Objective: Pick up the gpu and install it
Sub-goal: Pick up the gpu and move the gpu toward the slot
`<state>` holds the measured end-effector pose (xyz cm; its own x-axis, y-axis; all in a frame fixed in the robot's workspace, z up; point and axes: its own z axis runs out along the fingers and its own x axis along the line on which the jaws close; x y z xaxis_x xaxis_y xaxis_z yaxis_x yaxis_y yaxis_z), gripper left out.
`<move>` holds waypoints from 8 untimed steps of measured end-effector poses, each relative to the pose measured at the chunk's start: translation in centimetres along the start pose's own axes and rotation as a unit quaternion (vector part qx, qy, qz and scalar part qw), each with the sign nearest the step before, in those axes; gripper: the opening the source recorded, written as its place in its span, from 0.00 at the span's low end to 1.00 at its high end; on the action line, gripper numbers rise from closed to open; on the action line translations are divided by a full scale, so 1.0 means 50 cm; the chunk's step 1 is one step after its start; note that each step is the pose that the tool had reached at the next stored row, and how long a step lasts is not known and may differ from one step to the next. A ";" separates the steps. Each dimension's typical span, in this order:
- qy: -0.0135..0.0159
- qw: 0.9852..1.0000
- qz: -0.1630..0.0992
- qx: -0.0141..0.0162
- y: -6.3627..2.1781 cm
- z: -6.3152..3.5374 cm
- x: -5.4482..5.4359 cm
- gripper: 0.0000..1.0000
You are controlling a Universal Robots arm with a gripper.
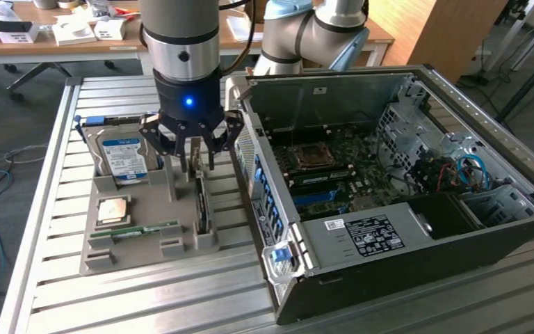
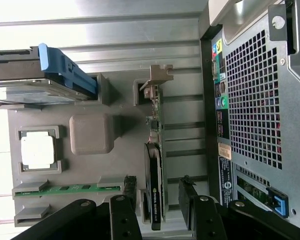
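The gpu stands on edge in a slot of the grey holder tray, a thin green card with a dark heatsink. In the wrist view the gpu runs lengthwise, its silver bracket at the far end. My gripper hovers just above the card, open. In the wrist view the gripper has one black finger on each side of the card's edge, with gaps between fingers and card. The open computer case lies beside the tray, on the exterior view's right, its motherboard exposed.
The tray also holds a hard drive with a blue-white label, a square processor and a narrow memory stick. The case's perforated back panel is close beside the card. All sit on a slatted metal table.
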<state>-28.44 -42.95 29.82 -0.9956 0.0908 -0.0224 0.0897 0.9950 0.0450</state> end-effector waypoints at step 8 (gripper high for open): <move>0.000 1.000 0.000 0.000 -0.008 0.000 -0.001 0.47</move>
<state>-28.43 -43.36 29.82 -0.9956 0.0905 -0.0224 0.0895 0.9950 0.0450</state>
